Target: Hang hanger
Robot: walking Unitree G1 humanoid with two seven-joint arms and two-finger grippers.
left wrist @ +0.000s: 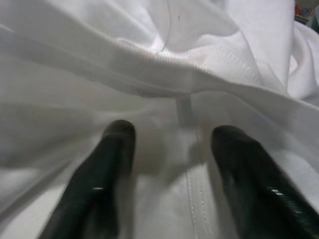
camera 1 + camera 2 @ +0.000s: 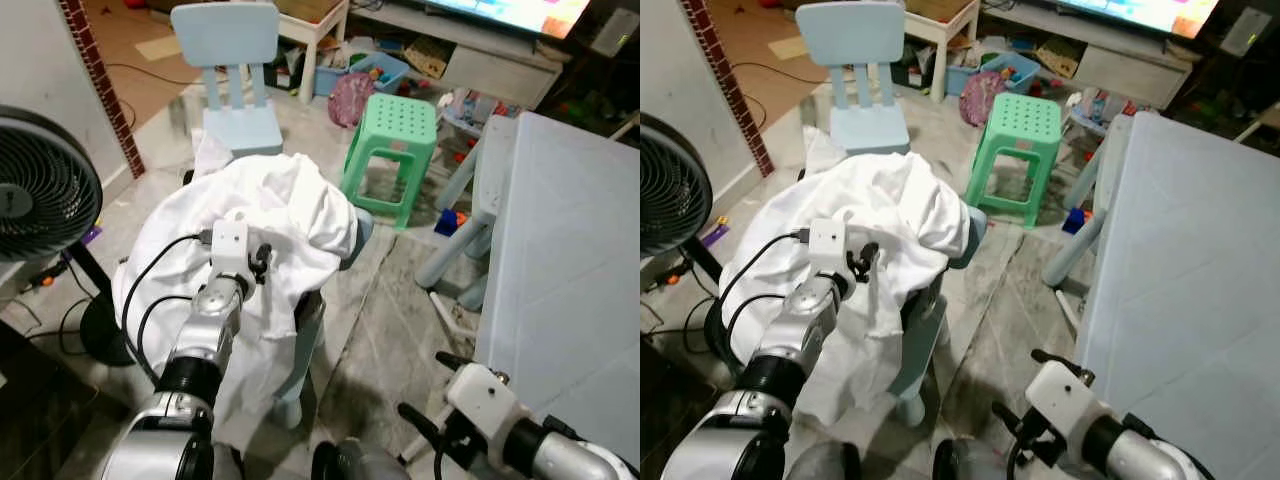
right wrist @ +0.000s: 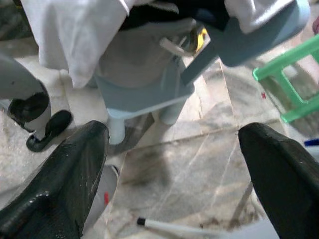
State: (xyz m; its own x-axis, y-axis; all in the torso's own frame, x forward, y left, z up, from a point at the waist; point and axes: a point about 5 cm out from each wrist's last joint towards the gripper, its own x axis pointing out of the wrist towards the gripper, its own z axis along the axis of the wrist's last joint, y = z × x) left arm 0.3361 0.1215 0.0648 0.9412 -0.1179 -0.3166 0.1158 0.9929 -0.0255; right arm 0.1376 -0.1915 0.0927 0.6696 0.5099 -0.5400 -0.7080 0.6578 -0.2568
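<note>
A white garment (image 2: 270, 210) is draped over a small blue chair (image 2: 357, 232) in front of me. My left gripper (image 2: 260, 262) reaches into the cloth near its middle. In the left wrist view its two black fingers (image 1: 112, 149) stand apart, open, pressed against the fabric just below a ribbed seam. A line of stitching (image 1: 183, 110) shows between them, under the seam. My right gripper (image 2: 428, 388) hangs low at the bottom right, above the floor. It is open, and its fingers (image 3: 75, 164) are spread wide with nothing between them.
A black fan (image 2: 40, 190) stands close on the left. A green stool (image 2: 395, 140) and a second light-blue chair (image 2: 235, 70) stand beyond the draped chair. A pale blue table (image 2: 570, 260) runs along the right. Toys and boxes clutter the back. A thin white stick (image 3: 174, 228) lies on the marble floor.
</note>
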